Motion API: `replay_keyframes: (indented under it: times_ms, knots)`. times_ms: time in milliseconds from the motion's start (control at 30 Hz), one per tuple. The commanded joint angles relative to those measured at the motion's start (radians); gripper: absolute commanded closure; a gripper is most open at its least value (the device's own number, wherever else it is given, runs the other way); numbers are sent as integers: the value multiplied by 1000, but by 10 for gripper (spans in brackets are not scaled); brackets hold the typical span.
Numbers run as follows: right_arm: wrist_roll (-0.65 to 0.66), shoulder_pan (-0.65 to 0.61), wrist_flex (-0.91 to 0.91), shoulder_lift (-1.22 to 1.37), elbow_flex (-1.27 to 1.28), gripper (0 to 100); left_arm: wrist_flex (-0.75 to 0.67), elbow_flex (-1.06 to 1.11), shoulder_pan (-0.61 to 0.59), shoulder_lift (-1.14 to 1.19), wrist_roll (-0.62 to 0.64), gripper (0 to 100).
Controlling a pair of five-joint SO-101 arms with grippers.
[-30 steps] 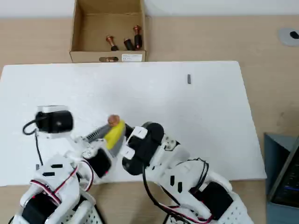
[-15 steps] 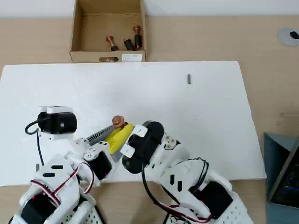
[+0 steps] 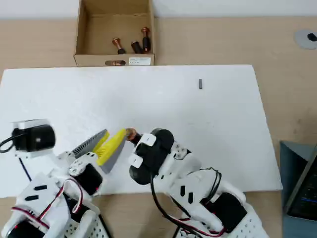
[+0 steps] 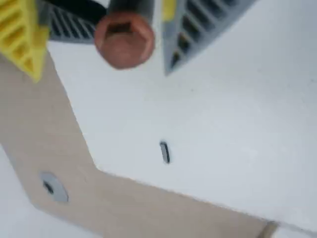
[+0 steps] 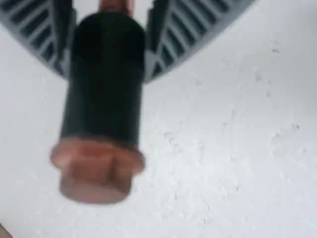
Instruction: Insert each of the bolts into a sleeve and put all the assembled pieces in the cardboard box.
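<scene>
Copper bolt (image 5: 96,171) in black sleeve (image 5: 104,79), right pincer (image 5: 106,52) clamped

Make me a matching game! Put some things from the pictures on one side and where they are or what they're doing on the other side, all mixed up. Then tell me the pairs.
Things:
A. brown cardboard box
B. black sleeve with a copper-coloured bolt in it
C. left end effector with a yellow finger
D. small dark mark

Places or states:
1. open, gripping nothing
2. clamped in the right end effector
3. by itself on the white board
4. on the wooden table past the white board's far edge, with finished pieces inside

Pairs: A-4, B-2, C-1, D-3.
</scene>
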Motion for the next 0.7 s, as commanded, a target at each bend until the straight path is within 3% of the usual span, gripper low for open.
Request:
replay_keyframes:
  times_ms: [0,100,233,467,667]
  knots:
    - [3,-4,-23,-10,-24,989,0,-57,-61,-1,-12,829]
    - [0,-2,-20,-10,-24,989,-3,-48,-163,-2,-81,858]
    - [-2,65,-25,-10,-25,989,-21,6,-302,-2,-221,1000]
    - [-3,209,-18,-4,-64,989,-109,304,-509,-2,-364,997]
    - [-43,340,89,56,-142,989,-226,563,-559,-2,-456,997]
